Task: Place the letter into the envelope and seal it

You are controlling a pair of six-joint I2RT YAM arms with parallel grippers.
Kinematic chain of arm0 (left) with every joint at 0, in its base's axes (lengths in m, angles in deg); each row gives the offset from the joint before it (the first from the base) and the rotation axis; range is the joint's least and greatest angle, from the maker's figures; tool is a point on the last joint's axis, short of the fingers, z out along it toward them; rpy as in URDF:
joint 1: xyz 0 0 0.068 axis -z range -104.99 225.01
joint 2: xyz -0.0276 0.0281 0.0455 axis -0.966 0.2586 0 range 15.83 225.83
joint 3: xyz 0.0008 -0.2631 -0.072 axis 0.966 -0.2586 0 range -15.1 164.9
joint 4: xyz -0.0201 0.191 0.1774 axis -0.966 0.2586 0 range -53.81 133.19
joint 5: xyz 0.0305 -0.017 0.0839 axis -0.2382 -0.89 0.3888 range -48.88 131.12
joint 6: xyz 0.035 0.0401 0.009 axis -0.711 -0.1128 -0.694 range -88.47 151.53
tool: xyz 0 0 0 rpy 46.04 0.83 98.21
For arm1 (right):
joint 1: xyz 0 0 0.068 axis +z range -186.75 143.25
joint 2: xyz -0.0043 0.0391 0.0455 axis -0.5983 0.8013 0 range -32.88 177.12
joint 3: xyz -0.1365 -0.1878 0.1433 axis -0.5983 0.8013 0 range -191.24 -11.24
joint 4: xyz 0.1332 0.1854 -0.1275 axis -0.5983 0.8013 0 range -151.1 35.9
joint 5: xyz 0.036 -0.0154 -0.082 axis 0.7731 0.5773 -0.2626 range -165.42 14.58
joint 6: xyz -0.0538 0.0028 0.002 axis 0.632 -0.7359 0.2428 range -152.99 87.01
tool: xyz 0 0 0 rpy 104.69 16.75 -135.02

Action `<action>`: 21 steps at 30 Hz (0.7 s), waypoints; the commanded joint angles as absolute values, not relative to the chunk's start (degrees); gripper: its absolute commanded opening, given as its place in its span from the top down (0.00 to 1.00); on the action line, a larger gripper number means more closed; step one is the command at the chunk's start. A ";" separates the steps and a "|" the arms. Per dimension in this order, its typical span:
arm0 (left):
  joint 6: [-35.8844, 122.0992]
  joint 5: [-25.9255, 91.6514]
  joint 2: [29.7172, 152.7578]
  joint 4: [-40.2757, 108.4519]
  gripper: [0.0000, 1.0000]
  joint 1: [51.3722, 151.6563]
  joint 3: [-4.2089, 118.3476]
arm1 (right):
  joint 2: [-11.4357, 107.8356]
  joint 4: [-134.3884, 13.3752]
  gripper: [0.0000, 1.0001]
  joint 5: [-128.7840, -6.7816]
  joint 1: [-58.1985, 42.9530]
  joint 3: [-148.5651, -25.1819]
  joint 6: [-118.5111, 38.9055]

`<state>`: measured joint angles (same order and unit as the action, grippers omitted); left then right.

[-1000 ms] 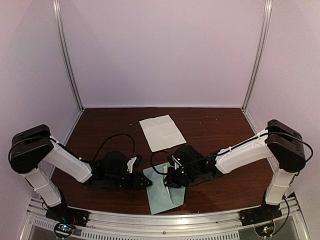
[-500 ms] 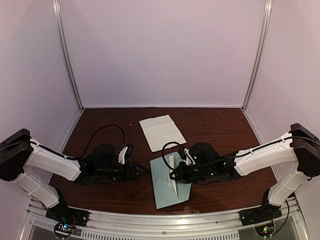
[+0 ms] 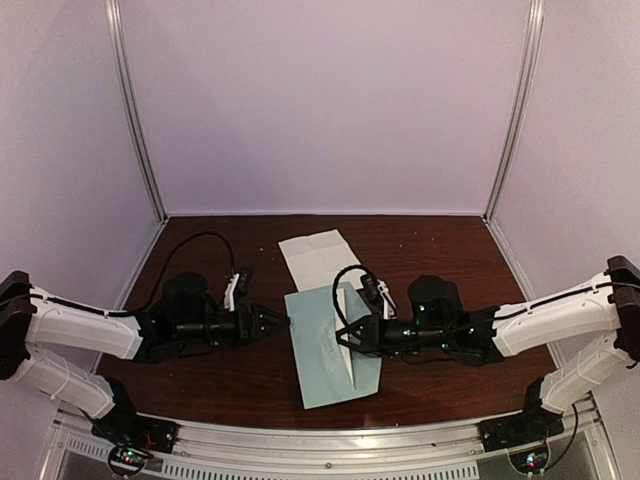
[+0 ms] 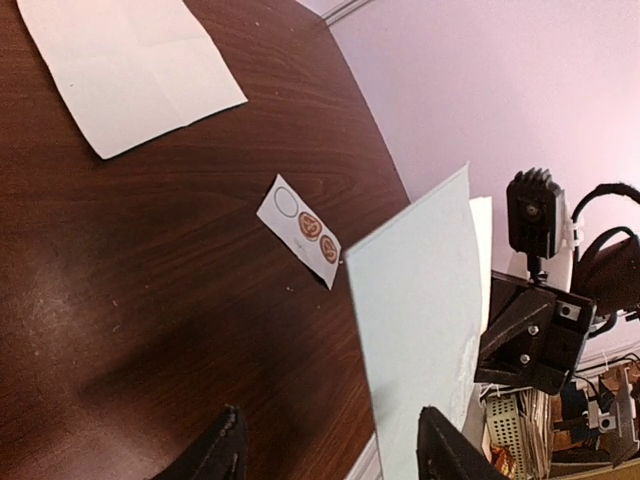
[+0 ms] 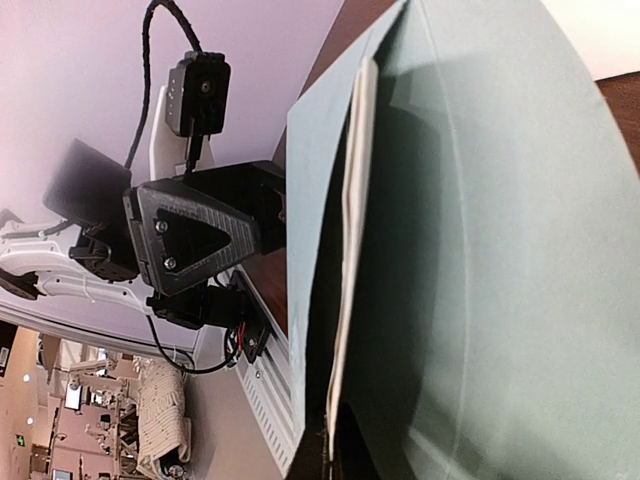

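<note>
Right claw (image 3: 352, 336) is clenched on the envelope (image 3: 318, 352), pinching it near the flap, with that side tilted up. Left claw (image 3: 272, 322) stands released, just beside the envelope's opposite edge. Beyond both claws the letter (image 3: 320, 262) lies flat.

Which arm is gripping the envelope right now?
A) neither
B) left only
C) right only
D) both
C: the right jaws are shut on the raised edge of the envelope, while the left jaws stand open beside it with nothing between them.
</note>
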<state>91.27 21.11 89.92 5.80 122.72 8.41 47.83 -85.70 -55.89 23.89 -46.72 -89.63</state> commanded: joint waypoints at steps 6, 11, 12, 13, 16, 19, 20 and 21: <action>91.54 18.12 86.87 0.23 0.58 121.64 9.86 | 46.29 -91.59 1.00 -51.21 23.72 -46.04 -87.22; 92.50 17.88 87.02 -1.70 0.67 121.51 9.20 | 46.32 -91.94 1.00 -50.20 23.74 -46.11 -87.13; 92.76 17.88 86.95 -2.22 0.69 121.51 8.98 | 46.31 -91.88 1.00 -50.06 23.77 -46.12 -87.05; 93.03 17.91 86.89 -2.77 0.70 121.49 8.85 | 46.31 -91.87 1.00 -49.99 23.72 -46.06 -87.04; 93.56 17.69 86.86 -4.06 0.78 121.51 8.48 | 46.37 -91.73 1.00 -49.93 23.72 -46.09 -87.04; 93.94 17.27 87.04 -4.61 0.86 121.50 8.27 | 46.68 -91.41 1.00 -49.89 23.68 -46.22 -87.11; 94.00 17.20 87.03 -4.73 0.90 121.42 8.22 | 46.78 -91.04 1.00 -50.10 23.71 -46.30 -87.19; 94.06 17.16 86.98 -4.77 0.94 121.42 8.17 | 46.83 -90.65 1.00 -50.36 23.71 -46.31 -87.32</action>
<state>93.77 18.19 87.51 -0.52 121.87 8.76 47.52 -89.66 -50.74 23.89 -46.44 -88.19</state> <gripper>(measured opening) 0.117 0.007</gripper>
